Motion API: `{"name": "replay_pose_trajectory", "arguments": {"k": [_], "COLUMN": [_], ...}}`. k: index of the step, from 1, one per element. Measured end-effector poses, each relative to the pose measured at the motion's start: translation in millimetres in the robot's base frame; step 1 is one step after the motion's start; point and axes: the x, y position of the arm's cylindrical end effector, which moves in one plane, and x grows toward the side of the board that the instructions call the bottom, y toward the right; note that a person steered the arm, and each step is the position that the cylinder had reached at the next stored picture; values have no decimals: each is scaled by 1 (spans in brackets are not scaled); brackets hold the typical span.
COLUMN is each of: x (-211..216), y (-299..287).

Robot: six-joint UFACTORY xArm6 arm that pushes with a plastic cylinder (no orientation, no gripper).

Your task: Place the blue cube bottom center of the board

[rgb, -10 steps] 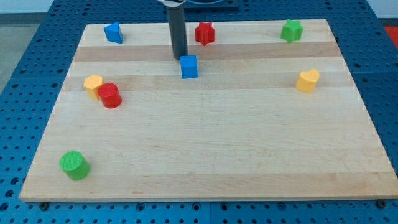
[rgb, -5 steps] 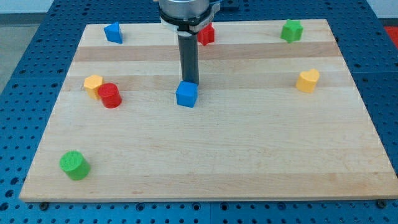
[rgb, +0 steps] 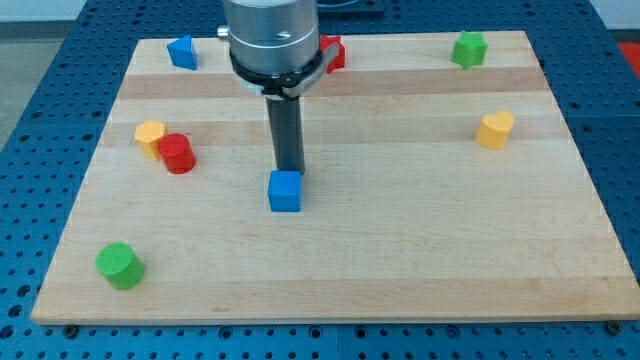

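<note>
The blue cube (rgb: 285, 191) lies a little left of the board's middle. My tip (rgb: 289, 171) stands right at the cube's top edge, touching it from the side toward the view's top. The rod rises from there to the arm's grey body, which hides part of the board's top middle.
The wooden board (rgb: 400, 250) holds a red cylinder (rgb: 177, 153) touching a yellow block (rgb: 150, 135) at the left, a green cylinder (rgb: 119, 265) at bottom left, a yellow heart-like block (rgb: 494, 129) at the right, a green block (rgb: 468, 48), a red block (rgb: 333, 52) and another blue block (rgb: 182, 51) along the top.
My tip has moved toward the view's bottom and slightly left, pushing the blue cube from the upper middle of the board down to near its centre. The other blocks have not moved.
</note>
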Motion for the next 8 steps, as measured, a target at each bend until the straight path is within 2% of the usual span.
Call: {"name": "replay_pose_trajectory", "arguments": {"k": [5,8], "x": [80,86], "y": [-4,-59]}}
